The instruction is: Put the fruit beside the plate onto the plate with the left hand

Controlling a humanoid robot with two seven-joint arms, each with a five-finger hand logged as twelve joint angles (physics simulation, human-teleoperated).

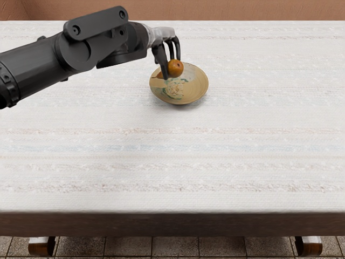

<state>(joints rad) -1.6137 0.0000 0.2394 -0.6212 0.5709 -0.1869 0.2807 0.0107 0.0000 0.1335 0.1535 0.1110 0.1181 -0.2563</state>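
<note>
left arm (pixel 48 59): in from left edge, reaching to upper centre of frame
left hand (pixel 168 54): over rear-left rim of plate, pointing down
fingers (pixel 160 58): curled down and pinching fruit from left and behind; thumb not made out
fruit (pixel 175 68): orange, round, upper centre of frame, held over rear part of plate; resting on dish or just above it, cannot tell
plate (pixel 197 86): shallow, patterned, flat on table (pixel 172 162), upper centre
right hand: not visible
step (judged): release onto plate, task close to done
risk 1: round fruit on sloped dish, likely to roll once let go; release near rear rim could send it over the edge and back onto table
risk 2: release from any height, possible bounce out of so shallow a dish
risk 3: one finger close to left rim; opening wide or pulling off sideways could nudge or tip plate
risk 4: fruit catching on a finger during lift-off, dragged off plate
safer move (judged): lower toward plate centre, open slowly, lift straight up
</note>
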